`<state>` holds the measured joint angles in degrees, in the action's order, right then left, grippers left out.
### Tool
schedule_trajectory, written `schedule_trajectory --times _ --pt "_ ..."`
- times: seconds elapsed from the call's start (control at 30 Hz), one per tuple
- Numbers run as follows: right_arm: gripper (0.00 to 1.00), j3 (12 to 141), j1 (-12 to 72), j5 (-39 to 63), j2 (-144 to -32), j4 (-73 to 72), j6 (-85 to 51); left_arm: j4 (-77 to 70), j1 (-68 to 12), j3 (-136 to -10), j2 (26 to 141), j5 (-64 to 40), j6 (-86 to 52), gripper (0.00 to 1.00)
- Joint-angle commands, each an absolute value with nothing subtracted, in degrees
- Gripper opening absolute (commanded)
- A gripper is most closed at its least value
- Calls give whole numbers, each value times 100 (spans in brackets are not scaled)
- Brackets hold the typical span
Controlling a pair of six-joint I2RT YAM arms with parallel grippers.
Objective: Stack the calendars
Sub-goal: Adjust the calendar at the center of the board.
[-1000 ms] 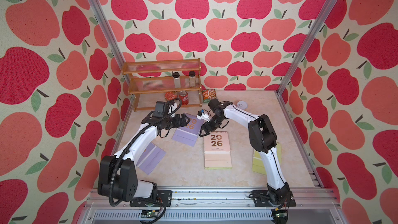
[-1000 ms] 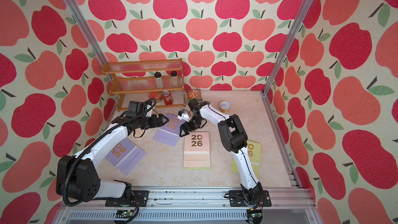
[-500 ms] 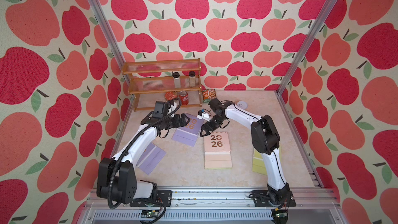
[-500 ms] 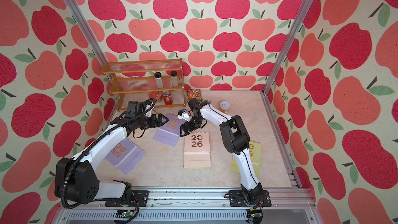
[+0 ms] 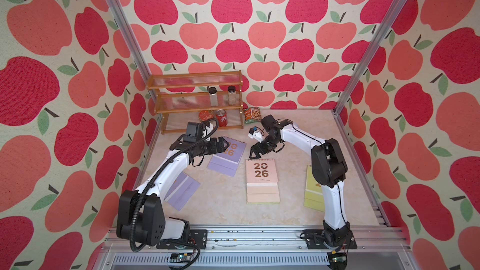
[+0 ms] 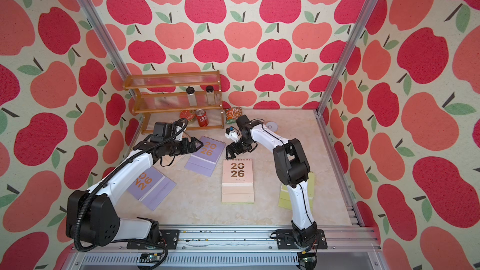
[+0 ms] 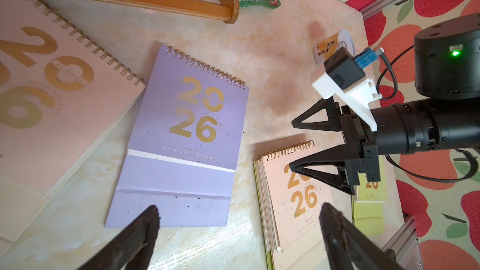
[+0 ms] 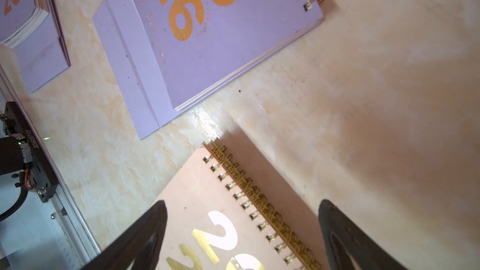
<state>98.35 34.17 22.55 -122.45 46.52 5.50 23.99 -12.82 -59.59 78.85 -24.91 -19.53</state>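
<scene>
A lilac calendar [image 5: 228, 158] lies at mid-table. My left gripper [image 5: 225, 143] hovers open over its left edge; in the left wrist view the gripper [image 7: 240, 211] frames the lilac calendar's [image 7: 187, 136] lower corner. A pink calendar [image 5: 261, 175] rests on a yellow-green one at the centre. My right gripper [image 5: 255, 152] hangs open just behind its spiral edge, and the right wrist view shows that gripper [image 8: 242, 203] empty above the pink calendar [image 8: 205, 203]. A second lilac calendar [image 5: 181, 190] lies under the left arm. Another yellow-green calendar [image 5: 311, 196] lies under the right arm. Another pink calendar [image 7: 52, 100] lies beside the rack.
A wooden rack [image 5: 197, 94] with two jars and two cans stands at the back left. A green snack packet [image 5: 252, 114] leans beside it. A small round cup [image 6: 271, 126] lies behind the right arm. Aluminium rails run along the front and right edges.
The right arm has shifted slightly to the right, its gripper now nearer the pink calendar's spiral edge. The left arm has not visibly moved.
</scene>
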Motion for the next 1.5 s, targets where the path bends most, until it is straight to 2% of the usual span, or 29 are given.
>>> schedule_trajectory --times 0.0,0.73,1.47 --pt "93 9955 3455 2379 -12417 4720 549 2391 -1248 -5941 7827 -2564 -1846 94" --pt "93 9370 3557 2534 -12173 4571 510 2319 -1248 -5977 7958 -2655 -1863 94" --pt "93 9338 3652 2325 -12047 4540 475 2329 -1248 -5950 7918 -2667 -1863 94"
